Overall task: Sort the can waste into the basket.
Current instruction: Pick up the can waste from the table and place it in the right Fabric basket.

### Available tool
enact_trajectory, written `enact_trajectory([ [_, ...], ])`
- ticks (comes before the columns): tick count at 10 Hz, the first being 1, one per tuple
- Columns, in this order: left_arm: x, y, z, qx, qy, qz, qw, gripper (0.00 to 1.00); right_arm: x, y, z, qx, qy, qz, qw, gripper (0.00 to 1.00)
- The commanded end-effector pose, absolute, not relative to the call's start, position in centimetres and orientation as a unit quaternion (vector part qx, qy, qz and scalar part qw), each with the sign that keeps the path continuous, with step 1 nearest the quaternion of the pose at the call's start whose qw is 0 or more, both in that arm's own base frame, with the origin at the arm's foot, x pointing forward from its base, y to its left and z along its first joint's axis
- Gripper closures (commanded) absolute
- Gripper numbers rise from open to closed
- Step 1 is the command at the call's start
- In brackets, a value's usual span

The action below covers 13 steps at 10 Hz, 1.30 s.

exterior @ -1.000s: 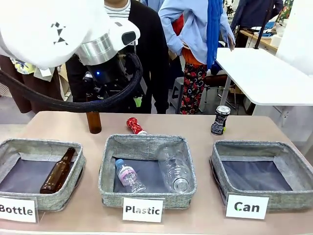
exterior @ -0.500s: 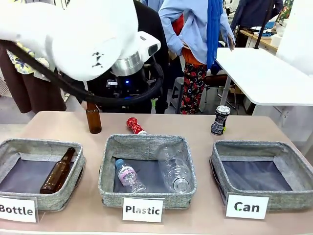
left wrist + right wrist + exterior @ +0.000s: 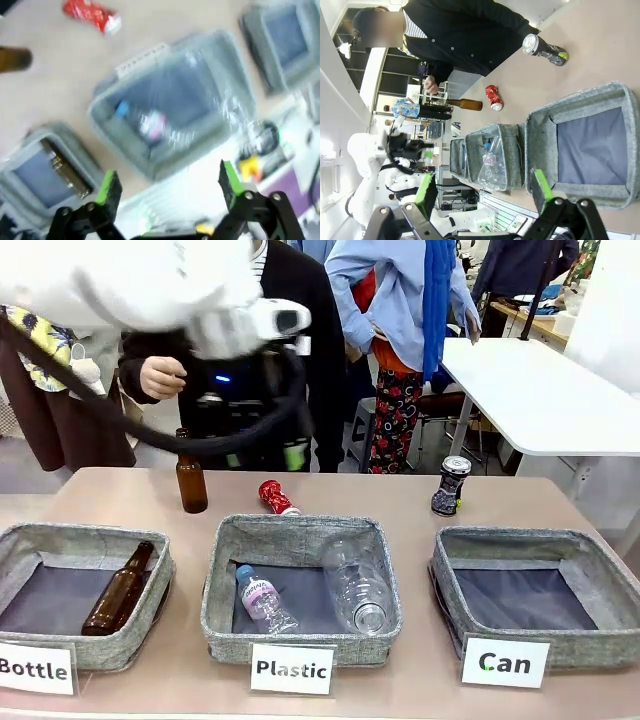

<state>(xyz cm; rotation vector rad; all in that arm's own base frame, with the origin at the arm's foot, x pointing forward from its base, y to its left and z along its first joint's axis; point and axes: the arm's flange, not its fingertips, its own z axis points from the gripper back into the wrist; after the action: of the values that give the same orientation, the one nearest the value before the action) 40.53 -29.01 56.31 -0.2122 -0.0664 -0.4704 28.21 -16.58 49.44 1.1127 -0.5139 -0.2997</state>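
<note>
**Cans.** Crushed red can [image 3: 278, 497] lies on its side on the table [image 3: 380, 495], just beyond the far rim of the "Plastic" basket [image 3: 300, 527]. Dark patterned can [image 3: 450, 486] stands upright beyond the far rim of the "Can" basket [image 3: 535, 536]. Both are outside every basket.

**"Can" basket.** On the robot's right, with a white sign [image 3: 505, 662] in front. Its dark lining is bare.

**Left gripper** [image 3: 169, 180]. Fingers spread wide with nothing between them. It is raised above the table, and its blurred view looks down on the "Plastic" basket.

**Right gripper** [image 3: 483, 186]. Fingers spread wide and holding nothing. It is raised above the table, out of the front view.

**Other.**
- Brown bottle [image 3: 191, 480] upright on the table.
- Another brown bottle [image 3: 118, 588] lying in the "Bottle" basket [image 3: 80, 535].
- Two clear plastic bottles [image 3: 355, 585] in the "Plastic" basket.
- Person's hand [image 3: 160, 377] beyond the table.
</note>
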Motion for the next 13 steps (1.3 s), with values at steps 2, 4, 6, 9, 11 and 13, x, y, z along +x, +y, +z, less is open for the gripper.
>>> enact_trajectory([
  [2,34.2,-14.2,59.9,-0.121,-0.056,-0.241,0.961,0.0,28.5,-16.6,49.6,0.527,-0.255,-0.13,0.8,0.0],
  [4,32.6,-8.8,61.7,-0.151,-0.095,-0.189,0.966,0.0,28.5,-16.6,49.6,0.527,-0.255,-0.13,0.8,0.0],
  [6,31.5,-1.2,62.6,-0.19,-0.153,-0.019,0.97,0.0,28.5,-16.6,49.6,0.527,-0.255,-0.13,0.8,0.0],
  [9,27.8,9.0,61.1,-0.293,-0.183,0.184,0.92,0.0,28.5,-16.6,49.6,0.527,-0.255,-0.13,0.8,0.0],
  [11,26.6,11.4,59.4,-0.325,-0.188,0.238,0.896,0.0,28.5,-16.6,49.6,0.527,-0.255,-0.13,0.8,0.0],
  [13,25.1,14.8,58.7,-0.331,-0.182,0.345,0.859,0.0,28.5,-16.6,49.6,0.527,-0.255,-0.13,0.8,0.0],
])
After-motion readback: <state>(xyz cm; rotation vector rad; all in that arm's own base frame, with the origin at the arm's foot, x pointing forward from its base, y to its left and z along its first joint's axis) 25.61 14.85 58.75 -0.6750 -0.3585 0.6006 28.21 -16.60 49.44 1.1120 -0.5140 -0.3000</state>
